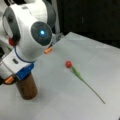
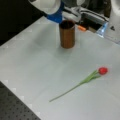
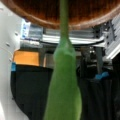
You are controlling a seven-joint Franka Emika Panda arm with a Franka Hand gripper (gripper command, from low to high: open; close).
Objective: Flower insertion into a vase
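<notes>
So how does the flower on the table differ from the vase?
The vase stands upright; the flower lies flat. The vase is a wide brown cylinder; the flower is a thin green stem with a red head. Both rest on the white table. The gripper hangs over the vase.

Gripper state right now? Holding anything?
Gripper: over the vase, open, holding nothing, a green flower stem let go into the opening. Another flower lies on the table.

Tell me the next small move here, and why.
Probably lift the gripper up and away a little. In the wrist view a green stem reaches past the rim into the mouth of the dark reddish-brown, wood-like cylindrical vase, and in a front view the gripper sits directly above that vase.
</notes>
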